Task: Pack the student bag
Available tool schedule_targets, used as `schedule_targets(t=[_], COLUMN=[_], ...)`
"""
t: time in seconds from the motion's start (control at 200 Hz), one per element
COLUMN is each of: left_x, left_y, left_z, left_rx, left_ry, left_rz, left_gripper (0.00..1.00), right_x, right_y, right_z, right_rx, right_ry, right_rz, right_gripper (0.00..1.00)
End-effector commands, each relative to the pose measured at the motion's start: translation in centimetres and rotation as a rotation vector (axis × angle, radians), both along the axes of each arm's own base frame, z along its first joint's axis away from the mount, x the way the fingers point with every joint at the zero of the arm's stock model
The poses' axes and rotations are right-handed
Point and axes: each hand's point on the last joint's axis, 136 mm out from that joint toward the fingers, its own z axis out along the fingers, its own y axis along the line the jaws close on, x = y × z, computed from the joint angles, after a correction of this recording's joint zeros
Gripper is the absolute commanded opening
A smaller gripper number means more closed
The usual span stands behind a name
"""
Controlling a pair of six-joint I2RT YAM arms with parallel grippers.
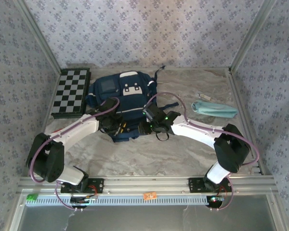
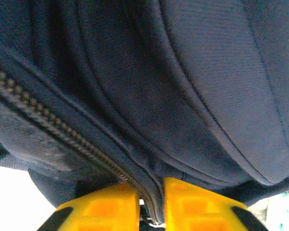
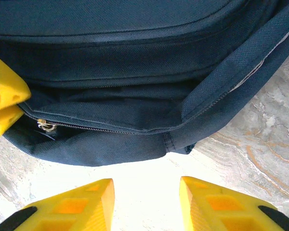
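Enclosure: flower-patterned walls [image 1: 135,29] and a marble-look table [image 1: 183,154]. The student bag [image 1: 127,96] lies flat at the centre-back of the table. A chessboard [image 1: 72,92] sits just beside it on its left, and a light-blue pouch [image 1: 214,109] lies well apart on its right. We note navy woven fabric, a white patch and a grey panel on the upper face, dark straps, piped seams, and a zipper [image 2: 62,132] along the near edge. We judge it soft and floppy, not fragile. The cloth should sag and bunch rather than hold an opening, so we would take it by the zipper band or a seam edge, pinning one side while the other pulls. Left gripper [image 2: 151,202]: yellow fingers closed together, pinching the zipper band at the bag's near edge. Right gripper [image 3: 147,202]: fingers apart with nothing between them, over bare table just short of the bag, near the zipper pull [image 3: 46,126].
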Motion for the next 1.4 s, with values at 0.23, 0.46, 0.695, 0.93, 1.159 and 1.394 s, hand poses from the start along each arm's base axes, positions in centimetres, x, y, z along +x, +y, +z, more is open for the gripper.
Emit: schedule_targets(t=[0.23,0.46,0.695,0.93,1.159,1.394], left_x=[1.8,1.6,2.0,1.1,0.3,0.7], left_y=[0.5,1.9,2.2,2.1,2.6,2.3], left_z=[4.6,7.7,10.3,10.6,10.6,11.2], left_rx=[-0.103,-0.206,-0.316,-0.432,-0.446,-0.450], left_ry=[-0.073,-0.133,-0.180,-0.157,-0.160,-0.165], left_rz=[0.087,0.146,0.198,0.275,0.296,0.287], left_gripper=[0.00,0.00,0.00,0.00,0.00,0.00], right_x=[-1.2,-0.8,-0.4,-2.5,-1.7,-0.5], right_y=[3.6,7.6,10.4,10.3,7.3,8.4], right_z=[3.1,4.9,1.4,-1.0,5.8,7.3], right_rx=[0.019,0.104,0.085,0.112,0.253,0.221], right_ry=[-0.110,-0.163,-0.265,-0.297,-0.330,-0.209], right_rz=[0.176,0.278,0.345,0.362,0.271,0.232], right_gripper=[0.51,0.54,0.42,0.27,0.41,0.46])
